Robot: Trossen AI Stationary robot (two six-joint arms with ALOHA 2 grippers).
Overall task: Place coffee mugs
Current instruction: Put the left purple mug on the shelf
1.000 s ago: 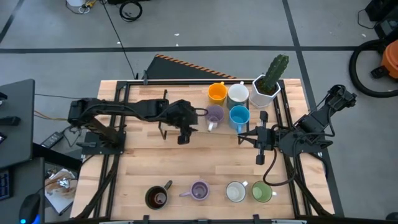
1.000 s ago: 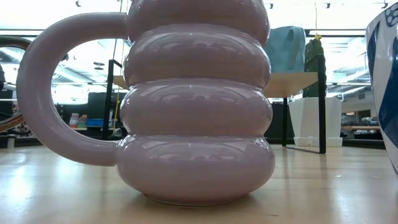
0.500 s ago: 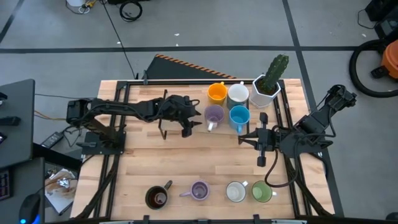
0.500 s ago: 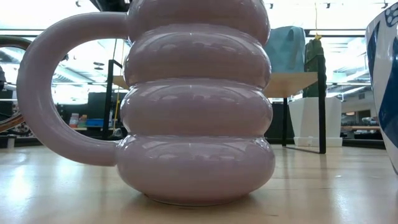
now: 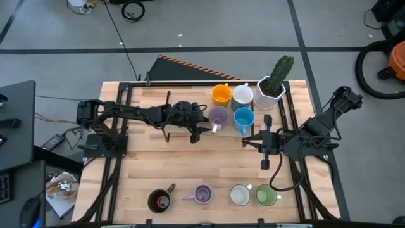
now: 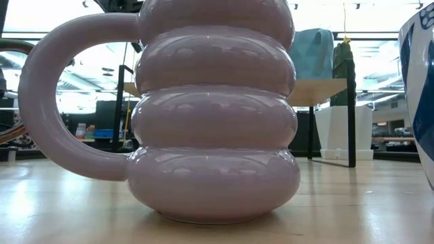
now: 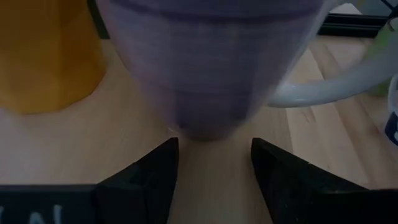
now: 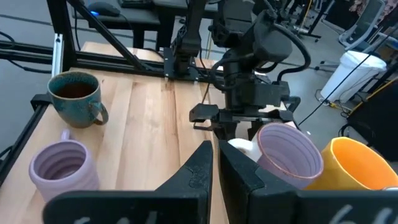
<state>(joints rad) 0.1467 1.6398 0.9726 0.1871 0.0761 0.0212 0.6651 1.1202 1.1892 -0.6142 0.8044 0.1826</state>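
— Pincers first: left gripper (image 5: 204, 125) half open, nothing held, its fingers (image 7: 146, 177) pointing at the lavender mug (image 5: 218, 117), which stands just at its 3 o'clock.

— Contact?

— Cannot tell (tips very near the base). Orange mug (image 5: 221, 94) at the mug's 12, blue mug (image 5: 243, 117) at its 3, white mug (image 5: 242, 95) beyond.

— Right gripper (image 5: 265, 156)?

— Nearly closed, empty, above the table (image 5: 145, 164) at the blue mug's 5. Front row: brown mug (image 5: 159, 201), second lavender mug (image 5: 202, 194), white mug (image 5: 239, 196), green mug (image 5: 266, 195).

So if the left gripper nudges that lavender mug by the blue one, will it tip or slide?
The left gripper is open beside the smooth lavender mug. It looks glossy and rigid, so it would probably slide. Its upright stance and wide mouth suggest little tipping, though it might bump the blue mug.
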